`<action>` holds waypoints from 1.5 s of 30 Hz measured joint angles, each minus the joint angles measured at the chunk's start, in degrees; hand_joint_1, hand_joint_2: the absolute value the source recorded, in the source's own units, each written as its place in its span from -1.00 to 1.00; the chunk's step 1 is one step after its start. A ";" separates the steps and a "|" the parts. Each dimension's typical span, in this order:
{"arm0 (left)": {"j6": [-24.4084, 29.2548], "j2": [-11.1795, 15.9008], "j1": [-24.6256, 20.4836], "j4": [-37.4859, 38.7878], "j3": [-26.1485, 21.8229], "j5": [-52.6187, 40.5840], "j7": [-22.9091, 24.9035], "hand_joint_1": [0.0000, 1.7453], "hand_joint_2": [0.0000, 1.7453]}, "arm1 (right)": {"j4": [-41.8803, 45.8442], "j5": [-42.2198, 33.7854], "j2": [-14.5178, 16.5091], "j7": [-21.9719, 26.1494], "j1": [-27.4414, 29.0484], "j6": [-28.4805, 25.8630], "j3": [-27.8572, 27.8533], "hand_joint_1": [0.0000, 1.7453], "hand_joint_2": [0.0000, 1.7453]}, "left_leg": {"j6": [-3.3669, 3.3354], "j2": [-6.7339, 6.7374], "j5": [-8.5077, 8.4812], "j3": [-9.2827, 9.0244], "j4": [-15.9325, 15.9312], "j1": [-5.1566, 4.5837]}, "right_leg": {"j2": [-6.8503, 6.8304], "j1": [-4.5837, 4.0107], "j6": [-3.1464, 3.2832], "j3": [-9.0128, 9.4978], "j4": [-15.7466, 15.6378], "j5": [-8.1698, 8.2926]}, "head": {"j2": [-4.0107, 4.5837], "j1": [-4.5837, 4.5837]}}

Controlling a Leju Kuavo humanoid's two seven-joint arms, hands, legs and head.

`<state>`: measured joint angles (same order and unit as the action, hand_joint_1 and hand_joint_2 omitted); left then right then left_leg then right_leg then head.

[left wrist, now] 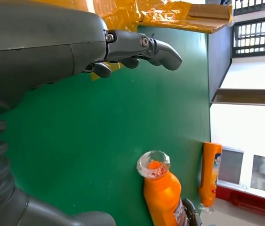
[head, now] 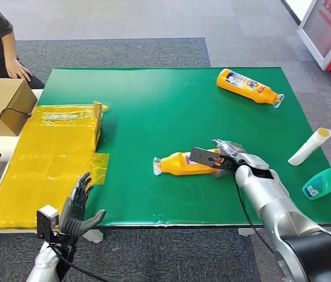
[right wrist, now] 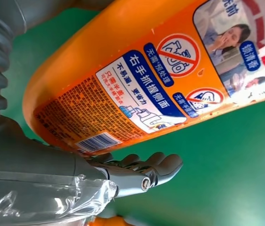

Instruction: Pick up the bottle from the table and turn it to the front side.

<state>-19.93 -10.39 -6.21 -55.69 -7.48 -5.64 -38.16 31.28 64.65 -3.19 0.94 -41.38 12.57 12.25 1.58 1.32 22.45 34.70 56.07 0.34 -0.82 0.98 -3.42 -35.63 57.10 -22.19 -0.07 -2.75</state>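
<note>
1. An orange detergent bottle [head: 183, 163] lies on its side on the green desk [head: 163, 106], near the front edge and a little right of the middle, its clear cap end pointing toward the left edge.
2. The right hand [head: 228, 154] is at the base end of this bottle, its fingers lying along and against the bottle's body. In the right wrist view the printed label with a barcode and round red prohibition signs [right wrist: 148, 89] sits right above the dark fingers [right wrist: 148, 169]. Whether the hand has a firm grip or merely touches the bottle I cannot tell.
3. The bottle's underside appears to rest on the desk.
4. The left hand [head: 78, 208] hovers off the front edge of the desk near its front left part, fingers spread and slightly curled, holding nothing. In the left wrist view its fingers [left wrist: 148, 49] stretch over the green surface, with the bottle's clear cap [left wrist: 153, 165] beyond.
5. A second orange bottle [head: 248, 86] lies on its side near the back right corner, cap toward the right edge.
6. A white tube-shaped bottle [head: 310, 145] lies at the right edge, and a teal bottle [head: 325, 182] lies near the front right corner.
7. A flattened cardboard box wrapped in yellow tape [head: 50, 158] covers the left end of the desk.
8. A brown cardboard box [head: 1, 103] stands beyond the left edge, and a person's hand [head: 19, 70] rests near the back left corner.
</note>
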 joint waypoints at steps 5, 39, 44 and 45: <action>0.15 0.34 -0.16 0.70 0.18 0.90 0.00 -1.00 1.00 | -1.67 -0.59 0.00 2.50 -0.56 -2.67 0.85 1.00 1.00 | 0.01 0.00 -0.01 -0.01 0.00 0.00 | 0.00 0.00 0.01 0.02 0.00 0.03 | 0.00 -0.01; -17.45 5.39 0.43 -6.97 8.01 10.05 9.31 -1.00 1.00 | 36.29 -23.61 14.01 14.26 29.03 -13.03 6.76 1.00 1.00 | 0.23 -0.03 0.04 0.10 -0.02 0.07 | -0.03 -0.12 0.19 -0.13 0.03 -0.14 | 0.00 0.01; -16.93 8.58 0.29 -8.98 15.09 10.32 7.84 -1.00 1.00 | 31.04 -22.14 15.90 14.74 27.00 -15.38 8.32 1.00 1.00 | 0.23 -0.03 0.03 0.10 -0.02 0.07 | -0.04 -0.12 0.19 -0.13 0.03 -0.15 | 0.00 0.01; -16.57 9.02 0.28 -9.30 15.91 10.34 7.69 -1.00 1.00 | 30.30 -21.89 16.11 14.84 26.83 -15.71 8.48 1.00 1.00 | 0.23 -0.03 0.03 0.11 -0.02 0.07 | -0.04 -0.12 0.19 -0.14 0.03 -0.15 | 0.00 0.01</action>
<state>-36.50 -1.36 -5.92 -64.99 8.43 4.69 -30.47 61.58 42.76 12.92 15.78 -14.55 -3.13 20.73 1.81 1.28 22.49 34.80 56.05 0.42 -0.85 0.86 -3.23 -35.77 57.13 -22.33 -0.07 -2.75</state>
